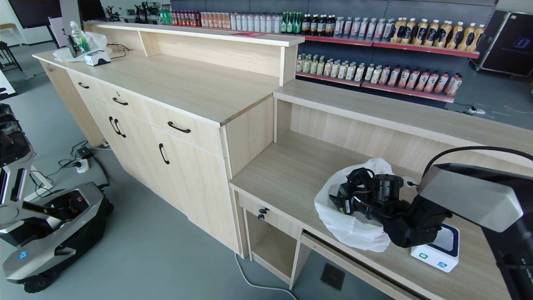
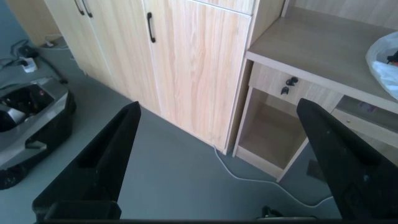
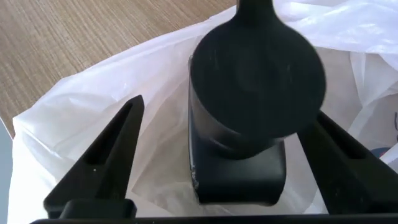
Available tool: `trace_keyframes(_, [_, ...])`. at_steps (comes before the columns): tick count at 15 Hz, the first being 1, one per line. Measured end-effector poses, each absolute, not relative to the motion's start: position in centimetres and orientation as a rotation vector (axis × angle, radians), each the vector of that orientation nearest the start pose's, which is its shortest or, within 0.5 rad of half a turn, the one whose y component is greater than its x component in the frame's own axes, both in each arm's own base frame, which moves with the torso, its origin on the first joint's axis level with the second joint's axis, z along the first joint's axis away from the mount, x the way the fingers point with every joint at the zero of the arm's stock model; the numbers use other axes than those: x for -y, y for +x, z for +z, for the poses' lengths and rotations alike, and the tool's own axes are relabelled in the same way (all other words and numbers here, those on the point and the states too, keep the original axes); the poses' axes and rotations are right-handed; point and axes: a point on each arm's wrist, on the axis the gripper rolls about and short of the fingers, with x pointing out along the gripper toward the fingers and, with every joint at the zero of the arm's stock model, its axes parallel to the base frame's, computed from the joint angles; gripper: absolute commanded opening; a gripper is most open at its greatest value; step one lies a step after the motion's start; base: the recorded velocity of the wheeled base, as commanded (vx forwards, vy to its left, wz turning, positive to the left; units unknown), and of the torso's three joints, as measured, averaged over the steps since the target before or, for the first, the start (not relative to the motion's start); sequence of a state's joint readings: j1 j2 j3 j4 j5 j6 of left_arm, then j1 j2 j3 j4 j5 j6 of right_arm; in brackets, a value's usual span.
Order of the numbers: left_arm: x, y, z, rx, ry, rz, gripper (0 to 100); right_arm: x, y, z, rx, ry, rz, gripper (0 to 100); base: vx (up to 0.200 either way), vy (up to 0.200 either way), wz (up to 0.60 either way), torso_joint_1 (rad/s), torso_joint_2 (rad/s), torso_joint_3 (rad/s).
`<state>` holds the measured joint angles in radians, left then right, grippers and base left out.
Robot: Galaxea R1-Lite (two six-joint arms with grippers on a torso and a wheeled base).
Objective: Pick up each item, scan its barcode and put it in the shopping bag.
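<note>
My right gripper [image 3: 227, 109] is wide open and empty over the shopping bag [image 1: 354, 231] on the near right desk. A black item [image 3: 249, 93] sits in the bag, so that one looks done. My left gripper [image 2: 219, 106] hangs open, empty.

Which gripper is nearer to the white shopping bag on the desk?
Right. The right gripper hangs over the mouth of the shopping bag; the left gripper is above the floor, far from it.
</note>
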<state>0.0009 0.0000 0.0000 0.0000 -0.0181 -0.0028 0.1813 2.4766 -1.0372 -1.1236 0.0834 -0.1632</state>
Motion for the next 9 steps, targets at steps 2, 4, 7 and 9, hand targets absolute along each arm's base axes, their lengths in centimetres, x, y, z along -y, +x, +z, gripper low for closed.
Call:
trace_keyframes(2, [0.0, -2.3, 7.5, 0.000, -0.002, -0.018, 100, -7.9, 42.0, 1.5, -0.264, -0.173, 0.286, 100, 0.000, 0.000, 0.00, 0.000, 0.00, 0.000])
trace_keyframes(4, [0.0, -2.3, 7.5, 0.000, -0.003, -0.017, 100, -7.4, 40.8, 4.7, -0.232, -0.172, 0.277, 100, 0.000, 0.000, 0.00, 0.000, 0.00, 0.000])
trace_keyframes(7, [0.0, -2.3, 7.5, 0.000, -0.003, -0.016, 100, -5.6, 36.7, 9.3, -0.227, -0.191, 0.246, 100, 0.000, 0.000, 0.00, 0.000, 0.00, 0.000])
trace_keyframes(9, [0.0, -2.3, 7.5, 0.000, -0.003, -0.017, 100, -3.5, 32.7, 12.4, -0.225, -0.251, 0.209, 100, 0.000, 0.000, -0.60, 0.000, 0.00, 0.005])
